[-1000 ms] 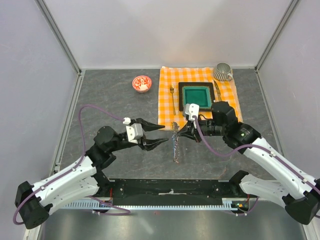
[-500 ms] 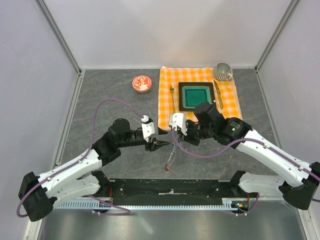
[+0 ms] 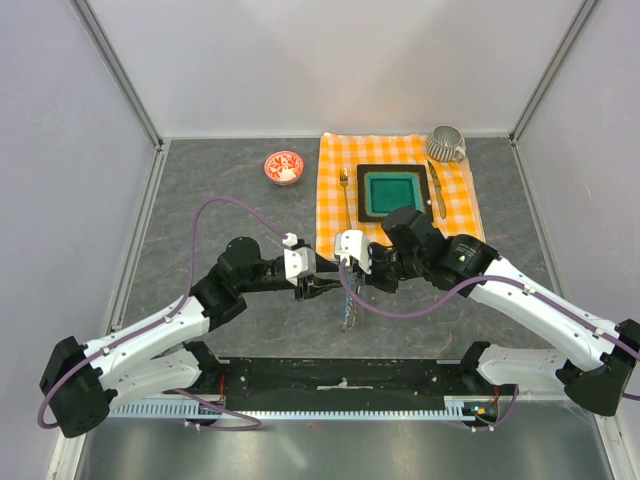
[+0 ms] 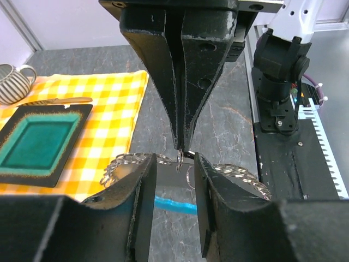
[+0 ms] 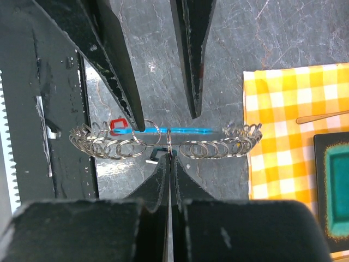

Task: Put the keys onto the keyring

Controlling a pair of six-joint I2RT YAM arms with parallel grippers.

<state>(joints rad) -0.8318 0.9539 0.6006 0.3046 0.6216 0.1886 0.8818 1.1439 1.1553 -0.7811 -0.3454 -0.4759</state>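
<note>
The keyring (image 5: pixel 212 148) is a chain of small steel rings, stretched sideways above the grey tabletop. My right gripper (image 5: pixel 169 156) is shut on its middle ring. A curved cyan-blue piece (image 5: pixel 188 131) runs just behind the rings. A red key tag (image 5: pixel 117 124) hangs at the left end and a dark tag (image 5: pixel 155 155) beside my right fingertips. In the left wrist view, my left gripper (image 4: pixel 174 164) stands open with its fingers either side of the pinched ring, and the keyring (image 4: pixel 240 173) spreads behind them. From above, the left gripper (image 3: pixel 325 289) and the right gripper (image 3: pixel 350 283) meet tip to tip.
An orange checked cloth (image 3: pixel 335 225) lies at the back right. It carries a green square plate (image 3: pixel 392 193), a fork (image 3: pixel 344 190) and a knife (image 3: pixel 436 190). A striped mug (image 3: pixel 446 145) stands at its far corner, and a red-and-white bowl (image 3: pixel 284 167) to its left.
Both arms have come together at the table's middle. My left jaws have narrowed around the ring that the right gripper holds. The hanging keyring has swung.
</note>
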